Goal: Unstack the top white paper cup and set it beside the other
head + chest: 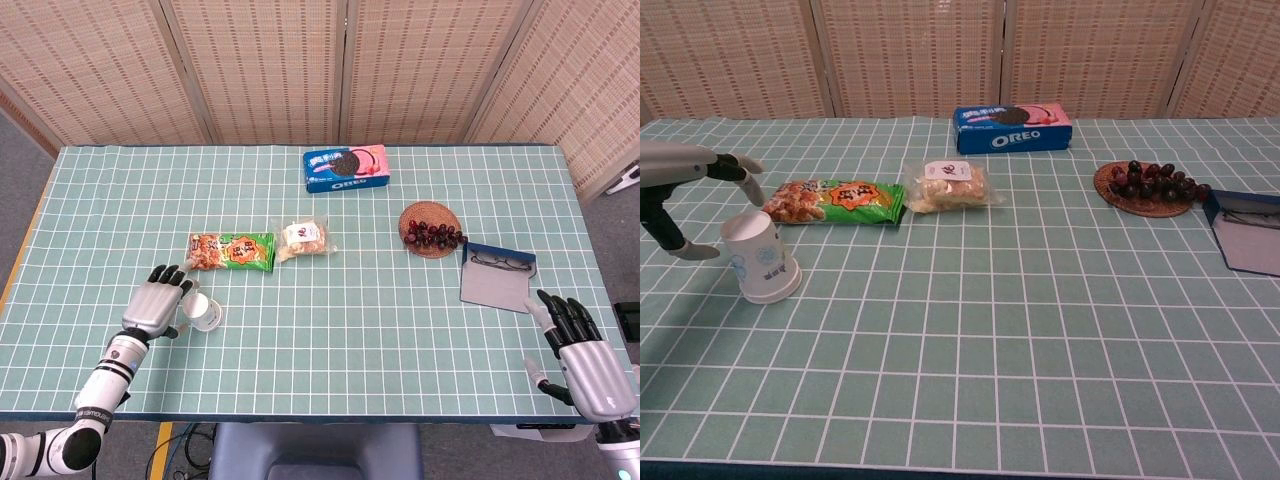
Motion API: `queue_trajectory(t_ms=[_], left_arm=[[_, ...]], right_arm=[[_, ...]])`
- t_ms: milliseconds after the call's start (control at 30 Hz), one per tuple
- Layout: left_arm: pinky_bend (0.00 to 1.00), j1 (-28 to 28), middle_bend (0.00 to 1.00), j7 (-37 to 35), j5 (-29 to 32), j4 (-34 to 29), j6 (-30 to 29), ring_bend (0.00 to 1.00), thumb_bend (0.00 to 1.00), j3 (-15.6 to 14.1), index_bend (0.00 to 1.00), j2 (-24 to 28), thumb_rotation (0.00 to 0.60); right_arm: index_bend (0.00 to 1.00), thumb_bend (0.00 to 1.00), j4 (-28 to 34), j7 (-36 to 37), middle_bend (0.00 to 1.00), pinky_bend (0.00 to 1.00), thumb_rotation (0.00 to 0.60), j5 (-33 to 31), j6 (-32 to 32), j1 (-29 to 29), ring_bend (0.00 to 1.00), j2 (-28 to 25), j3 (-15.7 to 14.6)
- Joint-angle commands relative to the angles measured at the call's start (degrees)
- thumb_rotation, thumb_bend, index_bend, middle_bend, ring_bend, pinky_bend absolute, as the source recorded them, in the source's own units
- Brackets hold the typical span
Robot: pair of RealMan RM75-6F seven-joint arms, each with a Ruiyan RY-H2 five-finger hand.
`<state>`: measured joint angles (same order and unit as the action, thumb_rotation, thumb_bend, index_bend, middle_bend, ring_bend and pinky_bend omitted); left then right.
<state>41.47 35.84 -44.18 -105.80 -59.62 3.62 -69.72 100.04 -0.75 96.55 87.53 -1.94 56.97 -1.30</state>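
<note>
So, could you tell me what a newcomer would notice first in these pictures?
Probably the white paper cup, upside down at the table's near left, with the open left hand right beside it. Next, the blue Oreo box at the far middle and the grapes on a woven coaster right of centre.

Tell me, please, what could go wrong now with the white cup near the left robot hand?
1. The white paper cup stack stands upside down, so a touch from the left robot hand could tip it over.
2. The snack bag lies close behind it; a pushed cup could bump into it.
3. The right robot hand is far off, open, so nothing would steady the lower cup while the top one is pulled.
</note>
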Motion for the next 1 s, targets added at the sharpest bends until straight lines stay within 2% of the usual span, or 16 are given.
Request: queue_trajectory(t_ms=[33, 1000], left_arm=[[0.0, 0.1, 0.0, 0.0, 0.0, 0.1, -0.1, 0.0, 0.3, -0.1, 0.28, -0.1, 0.6], [0.0, 1.6, 0.0, -1.2, 0.7, 0.9, 0.7, 0.0, 0.3, -0.4, 0.37, -0.5, 0.6]], right_arm=[[0.05, 0.34, 0.0, 0.0, 0.0, 0.0, 0.6, 0.0, 0.0, 0.0, 0.0, 0.0, 0.0], [0.05, 0.34, -0.1, -0.3, 0.0, 0.0, 0.6, -0.3, 0.1, 0.0, 0.0, 0.0, 0.0]])
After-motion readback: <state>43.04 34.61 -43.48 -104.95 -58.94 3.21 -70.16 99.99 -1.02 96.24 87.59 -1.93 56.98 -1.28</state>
